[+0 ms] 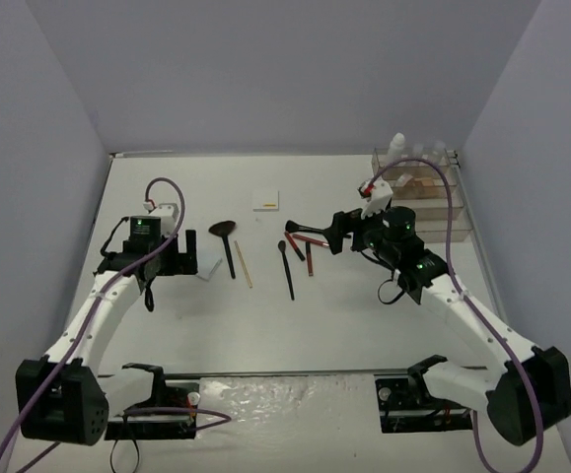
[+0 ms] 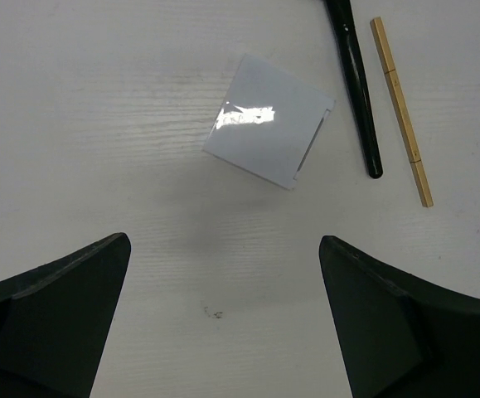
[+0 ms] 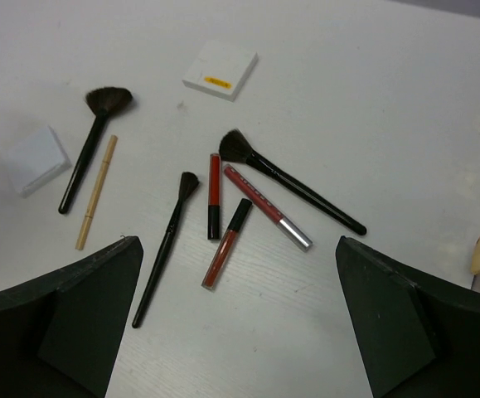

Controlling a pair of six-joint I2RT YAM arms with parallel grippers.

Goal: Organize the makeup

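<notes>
Left of the clear tiered plastic organizer (image 1: 460,212), the right gripper (image 3: 238,240) hangs with its jaws spread wide above three reddish lip tubes (image 3: 214,195) and two slim black brushes (image 3: 285,191), gripping nothing. Farther left of the organizer lie a black fan brush (image 1: 223,230), a tan pencil (image 2: 401,112) and a plain white square pad (image 2: 266,123). The pad is just ahead of the left gripper (image 2: 223,249), likewise spread and empty. Clear white-capped bottles (image 1: 398,146) stand at the organizer's far edge.
</notes>
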